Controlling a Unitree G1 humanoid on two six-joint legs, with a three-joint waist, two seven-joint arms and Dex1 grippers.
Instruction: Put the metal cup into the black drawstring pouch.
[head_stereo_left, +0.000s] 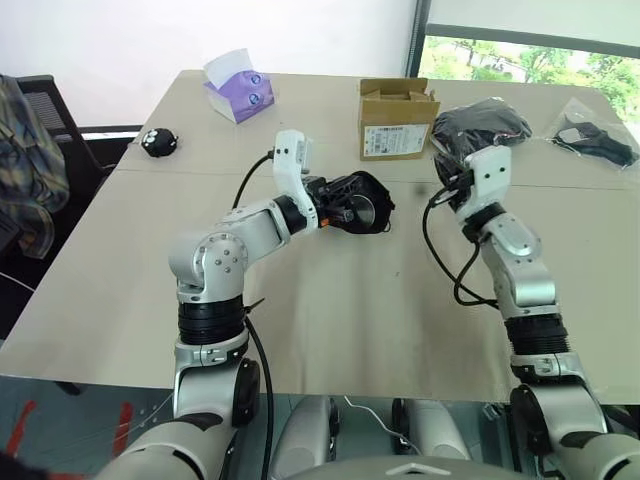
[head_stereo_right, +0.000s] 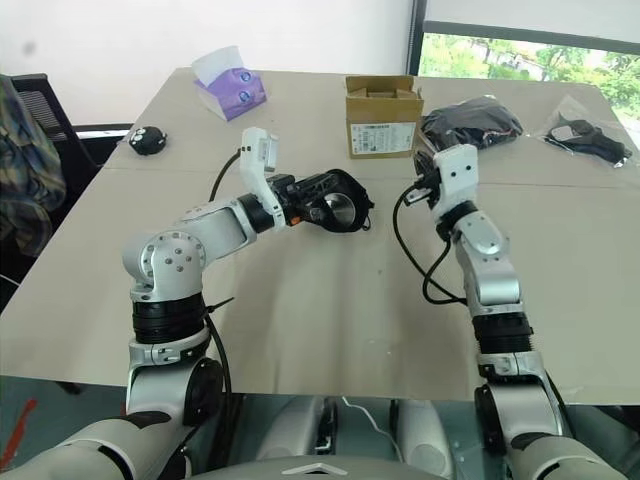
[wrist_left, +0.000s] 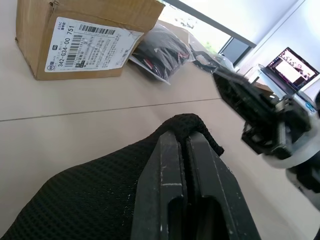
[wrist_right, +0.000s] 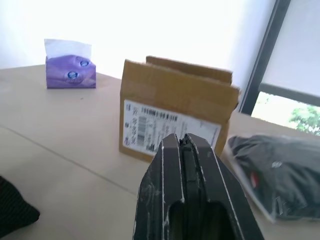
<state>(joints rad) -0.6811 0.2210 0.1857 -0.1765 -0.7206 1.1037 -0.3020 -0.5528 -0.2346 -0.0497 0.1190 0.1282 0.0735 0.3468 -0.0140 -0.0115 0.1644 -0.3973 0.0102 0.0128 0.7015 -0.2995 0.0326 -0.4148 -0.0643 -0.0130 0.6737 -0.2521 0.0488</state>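
Observation:
The black drawstring pouch (head_stereo_left: 374, 196) hangs just above the table's middle, its mouth turned toward me. Inside that mouth shows the shiny round metal cup (head_stereo_right: 340, 210). My left gripper (wrist_left: 182, 139) is shut on the pouch's fabric rim (wrist_left: 190, 122) and points level toward the right. My right gripper (wrist_right: 183, 140) is shut with nothing in it. It is raised to the right of the pouch and apart from it, pointing toward the cardboard box. It also appears in the left wrist view as the right gripper (wrist_left: 235, 92).
A cardboard box (head_stereo_left: 397, 122) stands behind the pouch. A black bundle in clear plastic (head_stereo_left: 482, 122) and another plastic bag (head_stereo_left: 597, 135) lie at the back right. A purple tissue box (head_stereo_left: 241, 92) and a small round black object (head_stereo_left: 158, 142) sit at the back left.

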